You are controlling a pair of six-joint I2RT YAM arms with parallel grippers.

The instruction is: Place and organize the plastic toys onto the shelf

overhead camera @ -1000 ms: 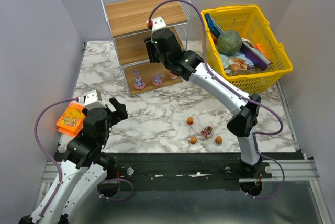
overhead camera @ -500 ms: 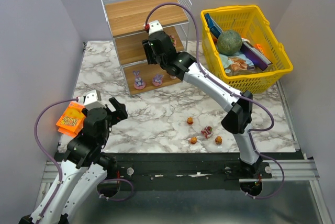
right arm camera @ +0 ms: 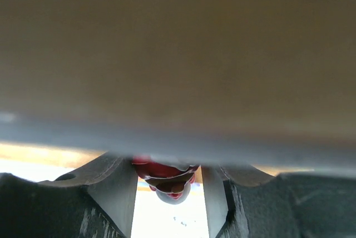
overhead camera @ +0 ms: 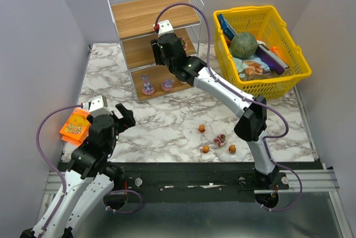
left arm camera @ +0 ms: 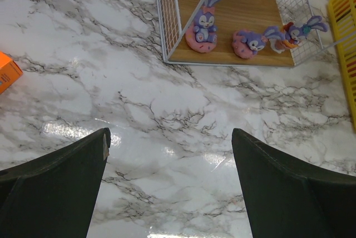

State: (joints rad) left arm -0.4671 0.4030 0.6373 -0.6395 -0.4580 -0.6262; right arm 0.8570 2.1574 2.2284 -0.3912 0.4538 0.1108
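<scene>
While it reached in under a brown board of the shelf [right arm camera: 178,38], the right gripper [right arm camera: 167,189] was clamped on a small red-pink toy [right arm camera: 166,174]. One finger pressed each side of the toy, and the jaws stood about half apart. The board's blurred edge filled the upper part of the wrist view, and whether the toy touched the board below it could not be told. Seen from above, that arm stretched from the table's near edge to the front of the shelf's middle tier. The shelf itself stood at the far edge, left of the middle.

On the bottom board three pink-purple toys sat in a row near its front edge. The left one [left arm camera: 203,24] stood upright with its ears raised. The middle one [left arm camera: 247,43] and the right one [left arm camera: 295,29] appeared to lie on their sides, touching each other.

Four more toys lay loose on the marble table [overhead camera: 167,121] toward the near edge, right of the middle. Three were orange toys [overhead camera: 202,128] [overhead camera: 205,149] [overhead camera: 232,149], and a red-pink one [overhead camera: 220,139] lay between them.

The left gripper [left arm camera: 169,135] hung over the table near the near left corner, its jaws wide and holding nothing. An orange packet [overhead camera: 74,127] lay just beside it at the left edge. A yellow basket [overhead camera: 253,11] stood at the far right corner, holding a green ball [overhead camera: 243,44] and some packets.
</scene>
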